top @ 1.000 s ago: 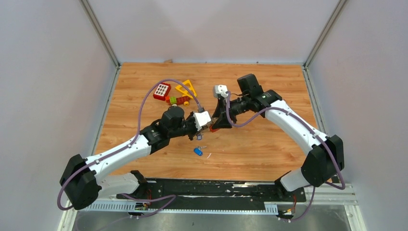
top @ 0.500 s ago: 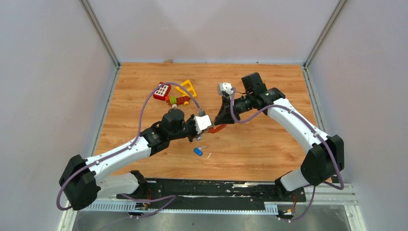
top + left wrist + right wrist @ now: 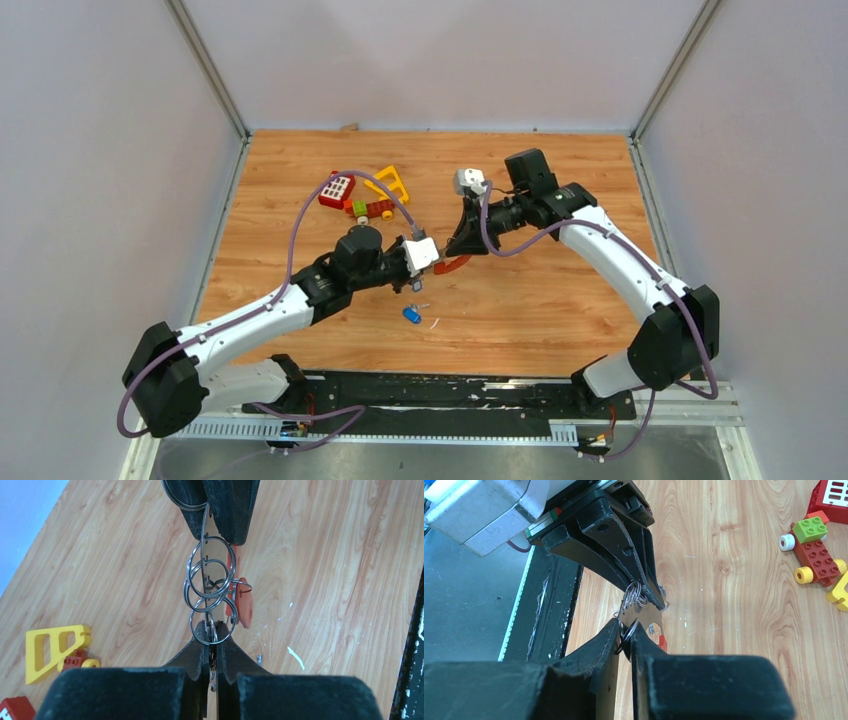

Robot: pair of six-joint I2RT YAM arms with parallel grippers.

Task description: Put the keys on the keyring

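The keyring, a flat metal plate with loose silver rings (image 3: 207,585) and a red clip (image 3: 243,602), hangs between both grippers above the table. My left gripper (image 3: 212,630) is shut on the lowest ring. My right gripper (image 3: 626,627) is shut on a ring at the other end, and its fingers (image 3: 230,515) show at the top of the left wrist view. In the top view the two grippers meet tip to tip at mid-table, left gripper (image 3: 425,262) and right gripper (image 3: 455,248), with the red clip (image 3: 455,265) below them. A blue-headed key (image 3: 411,315) lies on the wood in front of them.
A red block with white buttons (image 3: 337,188), a yellow triangular frame (image 3: 389,183) and a red, green and yellow toy block piece (image 3: 370,208) lie at the back left. The black rail (image 3: 440,395) runs along the near edge. White flecks (image 3: 295,657) mark the wood.
My right gripper has closed on a ring and shifted slightly right and back. The left gripper has stayed shut on its ring.
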